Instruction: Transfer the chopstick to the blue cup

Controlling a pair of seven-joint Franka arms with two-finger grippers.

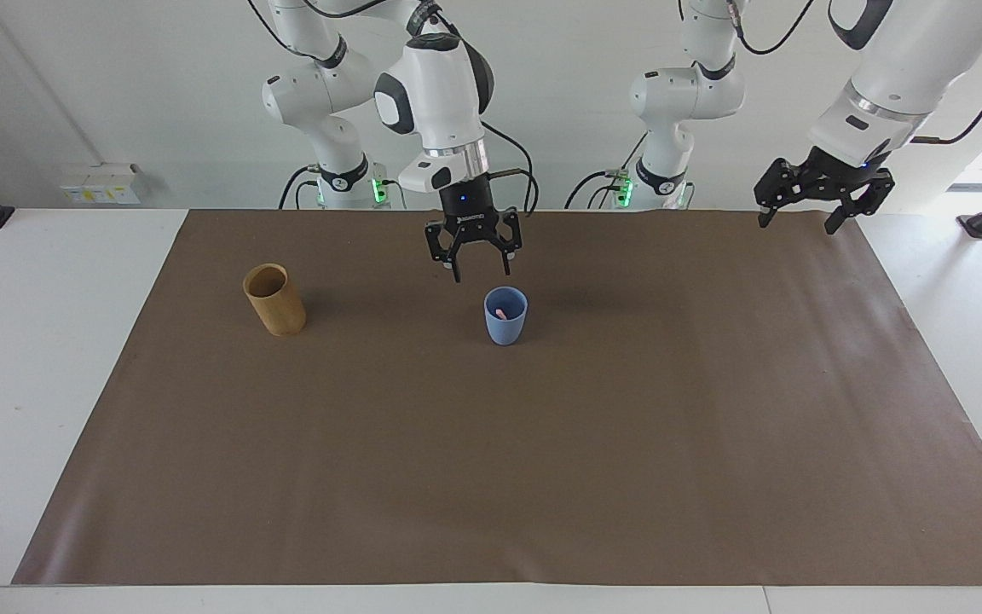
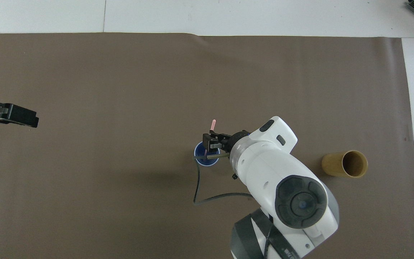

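— Two cups are standing on the brown mat (image 1: 542, 477), both in the upper half of the facing frame. The blue cup (image 1: 505, 320) is sitting upright near the upper centre. The tan wooden cup (image 1: 274, 300) is standing well apart from it, toward the right arm's end of the table.

— And the chopstick (image 1: 501, 314)?

— It is resting inside the blue cup. From the facing camera only a short pink bit is showing within the rim. In the overhead frame its pink upper end is poking out just above the gripper, a little above the frame's centre, so the stick is leaning away from the robots (how steeply, I cannot tell).

— What is the right gripper (image 1: 482, 274) doing?

— It is hanging over the mat just above the blue cup, a touch higher in the facing frame than the cup's rim. Its fingers are spread wide apart, pointing down, and gripping nothing. The chopstick is not touching them in the facing view.

— Left side?

— The left gripper (image 1: 798, 227) is hovering up in the air over the top corner of the mat at the left arm's end, near the upper edge of the facing frame. Its fingers are likewise splayed apart and carrying nothing. That arm is waiting. In the overhead frame only its dark fingers are peeking in at mid-height from the frame's edge.
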